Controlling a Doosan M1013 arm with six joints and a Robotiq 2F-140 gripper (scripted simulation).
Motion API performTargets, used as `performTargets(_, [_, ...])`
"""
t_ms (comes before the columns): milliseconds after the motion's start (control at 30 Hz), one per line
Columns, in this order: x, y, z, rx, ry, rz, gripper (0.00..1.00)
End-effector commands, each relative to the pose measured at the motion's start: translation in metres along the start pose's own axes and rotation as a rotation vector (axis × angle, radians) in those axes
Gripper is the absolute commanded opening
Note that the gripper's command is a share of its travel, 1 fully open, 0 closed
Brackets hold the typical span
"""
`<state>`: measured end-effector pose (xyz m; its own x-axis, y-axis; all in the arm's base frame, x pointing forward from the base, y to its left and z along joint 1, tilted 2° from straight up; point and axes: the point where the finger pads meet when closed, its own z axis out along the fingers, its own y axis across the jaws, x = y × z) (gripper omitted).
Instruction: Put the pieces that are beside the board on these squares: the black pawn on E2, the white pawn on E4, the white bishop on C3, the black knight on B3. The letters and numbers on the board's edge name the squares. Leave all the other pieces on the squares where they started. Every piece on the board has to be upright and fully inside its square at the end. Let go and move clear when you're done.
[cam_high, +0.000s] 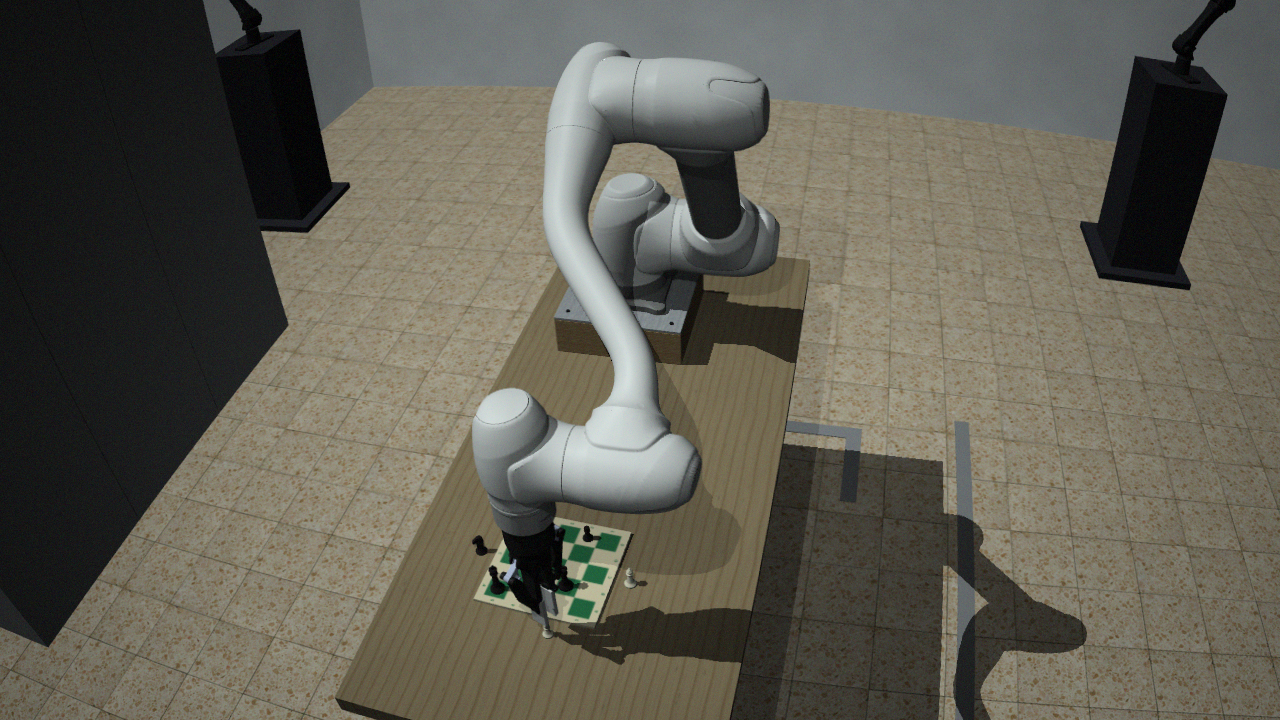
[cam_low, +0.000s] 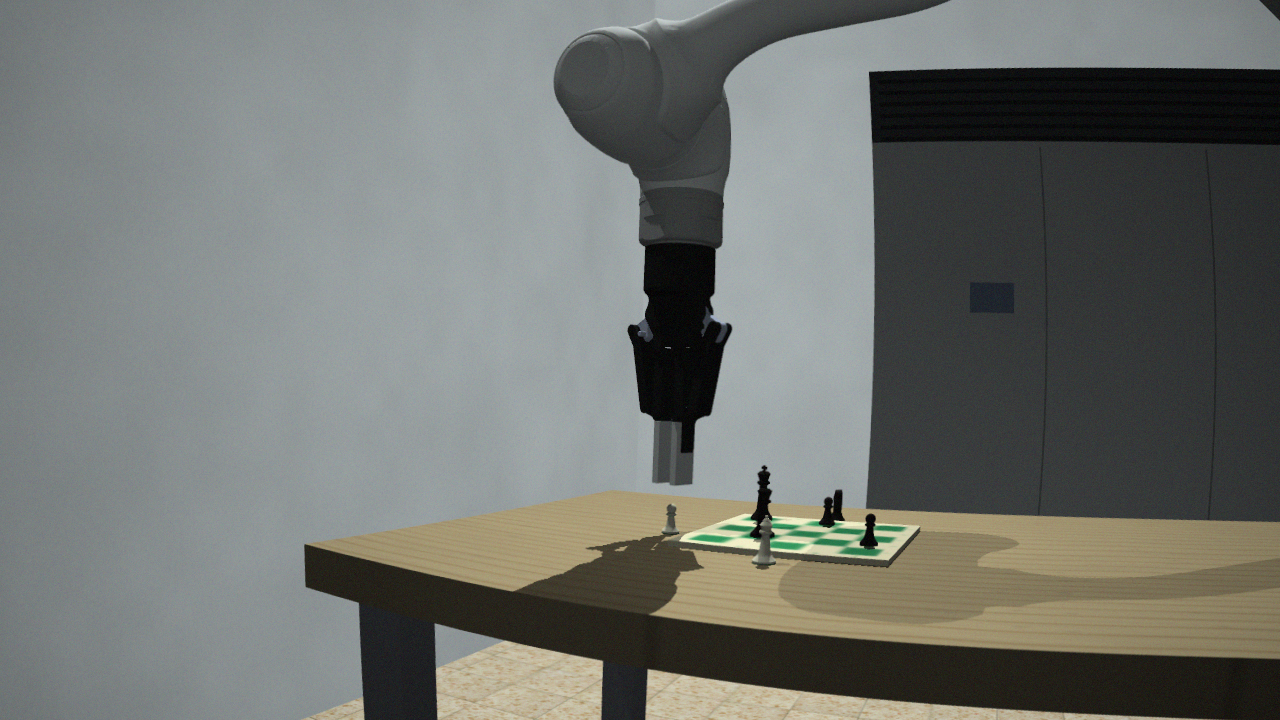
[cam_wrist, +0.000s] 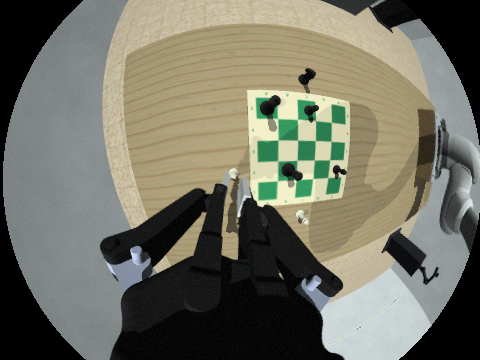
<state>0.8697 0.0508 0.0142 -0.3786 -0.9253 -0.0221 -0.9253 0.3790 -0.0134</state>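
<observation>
My gripper (cam_high: 546, 612) (cam_low: 672, 481) (cam_wrist: 233, 183) points down with a narrow gap between its fingers and nothing in it. It hangs above the white pawn (cam_high: 547, 632) (cam_low: 670, 521) (cam_wrist: 233, 173), which stands beside the board's A side. The white bishop (cam_high: 630, 579) (cam_low: 764, 544) (cam_wrist: 300, 216) stands off the row 1 side. The black knight (cam_high: 480, 545) (cam_low: 838, 505) (cam_wrist: 307, 76) stands off the row 5 side. A black pawn (cam_high: 588, 534) (cam_low: 869, 532) (cam_wrist: 337, 170) stands upright on E2 of the board (cam_high: 618, 557) (cam_wrist: 252, 122). B3, C3 and E4 show bare in the wrist view.
The black king (cam_high: 495, 583) (cam_wrist: 267, 108) stands on A5, another black pawn (cam_low: 827, 514) (cam_wrist: 309, 110) on C5 and a taller black piece (cam_high: 564, 581) (cam_wrist: 288, 170) on B2. The wooden table (cam_high: 447, 662) (cam_low: 501, 546) (cam_wrist: 185, 90) carries the robot base at its far end.
</observation>
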Motion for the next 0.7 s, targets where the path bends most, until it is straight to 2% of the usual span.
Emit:
performTargets(0, [0.0025,-0.0013,0.0073,0.002,-0.004,0.003,0.2])
performTargets(667, [0.0024,-0.0014,0.0143,0.002,-0.004,0.003,0.2])
